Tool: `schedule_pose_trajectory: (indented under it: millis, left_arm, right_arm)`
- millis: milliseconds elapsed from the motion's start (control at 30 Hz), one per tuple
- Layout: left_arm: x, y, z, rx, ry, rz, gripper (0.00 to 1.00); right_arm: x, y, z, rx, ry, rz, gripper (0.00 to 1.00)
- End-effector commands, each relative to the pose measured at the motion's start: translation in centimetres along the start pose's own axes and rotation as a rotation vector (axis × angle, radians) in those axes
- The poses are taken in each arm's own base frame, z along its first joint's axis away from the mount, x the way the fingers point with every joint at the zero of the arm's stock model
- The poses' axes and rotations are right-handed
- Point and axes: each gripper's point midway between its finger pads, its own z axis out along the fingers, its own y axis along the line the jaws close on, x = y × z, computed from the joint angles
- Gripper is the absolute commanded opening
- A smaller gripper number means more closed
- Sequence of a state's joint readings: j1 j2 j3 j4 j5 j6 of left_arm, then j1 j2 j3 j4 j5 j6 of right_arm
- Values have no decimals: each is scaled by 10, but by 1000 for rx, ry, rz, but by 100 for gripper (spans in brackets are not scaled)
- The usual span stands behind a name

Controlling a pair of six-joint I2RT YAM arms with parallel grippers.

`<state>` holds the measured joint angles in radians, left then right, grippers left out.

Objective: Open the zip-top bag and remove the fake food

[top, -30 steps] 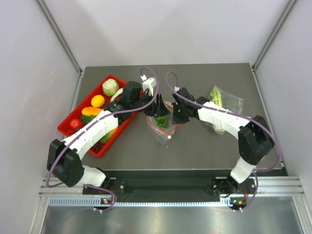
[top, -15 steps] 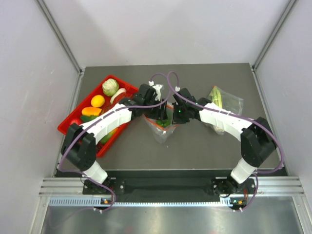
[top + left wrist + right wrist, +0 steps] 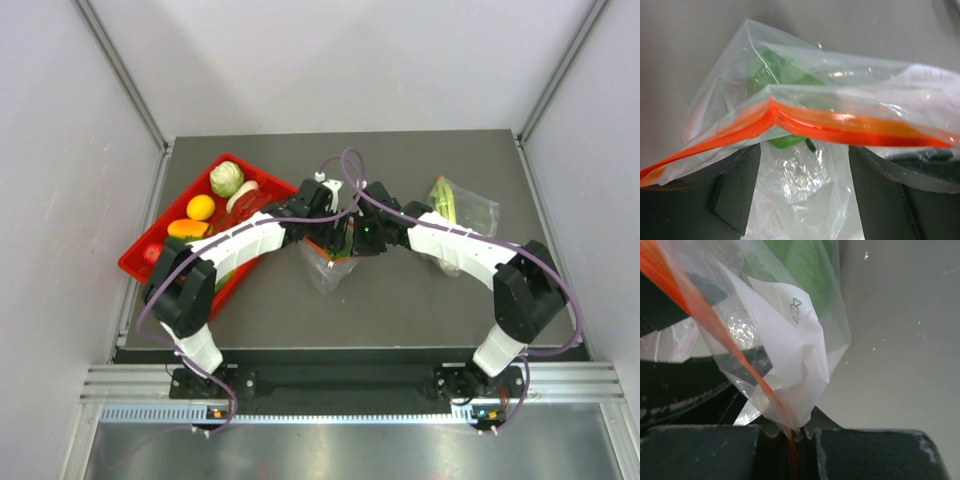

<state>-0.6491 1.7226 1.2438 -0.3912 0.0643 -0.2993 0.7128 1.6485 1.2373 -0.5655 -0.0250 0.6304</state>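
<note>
The zip-top bag (image 3: pixel 325 268) lies mid-table, clear with a red-orange zip strip (image 3: pixel 840 126). A green piece of fake food (image 3: pixel 782 75) shows inside it, also in the right wrist view (image 3: pixel 807 265). My left gripper (image 3: pixel 333 236) hovers at the bag's mouth, and its jaws stand wide open with loose plastic between them (image 3: pixel 802 200). My right gripper (image 3: pixel 354 240) is shut on the bag's edge, the zip strip pinched between its jaws (image 3: pixel 790 442). A round pale green cabbage (image 3: pixel 226 178) lies in the red tray.
The red tray (image 3: pixel 135 262) at the left holds yellow, orange and red toy pieces. A clear bag with a leek (image 3: pixel 458 205) lies at the right, beside my right arm. Grey walls close in the table.
My left arm has come down at the bag's mouth. The bag has shifted slightly left and down. My right gripper has kept its hold.
</note>
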Motion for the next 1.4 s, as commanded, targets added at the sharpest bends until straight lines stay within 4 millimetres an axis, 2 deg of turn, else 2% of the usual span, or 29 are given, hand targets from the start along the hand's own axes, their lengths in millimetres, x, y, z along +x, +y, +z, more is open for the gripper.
schedule_pose_trajectory:
  millis: [0, 67, 133, 400, 467, 533, 567, 600, 667, 800, 833, 1067, 1100, 1233, 1367]
  left_arm:
    - [-30, 3, 7, -30, -95, 31, 77]
    - [-30, 3, 12, -26, -102, 36, 78]
    - [-30, -2, 16, 7, -100, 41, 85]
    - [-3, 11, 43, -29, -10, 63, 86]
    - [2, 14, 48, -37, 2, 73, 81]
    - [6, 17, 52, -44, 18, 85, 70]
    - [8, 17, 52, -49, 31, 84, 55]
    - [8, 17, 51, -48, 35, 84, 48]
    - [7, 16, 48, -45, 29, 84, 33]
    - [3, 7, 31, -3, 27, 100, 26]
    - [-2, 3, 22, 8, 10, 105, 25]
    - [13, -16, -14, 140, 59, 151, 25]
    - [14, -25, -23, 189, 63, 157, 25]
    - [34, -32, -38, 250, 141, 176, 25]
    - [49, -31, -49, 272, 193, 209, 25]
  right_arm:
    - [-11, 20, -5, -56, -36, -11, 0]
    - [-10, 19, -3, -54, -32, -11, 0]
    - [-8, 20, -2, -56, -22, -13, 0]
    - [-7, 20, 2, -55, -11, -15, 0]
    - [-7, 22, 4, -57, -8, -16, 0]
    - [-6, 22, 6, -56, 0, -17, 0]
    - [-7, 22, 6, -55, 0, -18, 0]
    - [-8, 22, 6, -52, 1, -18, 0]
    - [-9, 21, 7, -43, -2, -20, 0]
    - [-12, 16, 6, -16, -12, -14, 0]
    - [-14, 14, 5, -13, -17, -8, 0]
    - [-25, -4, -1, 26, -30, 24, 0]
    - [-29, -8, -3, 45, -50, 28, 0]
    - [-42, -19, -9, 58, -83, 54, 0]
    - [-52, -25, -12, 66, -101, 59, 0]
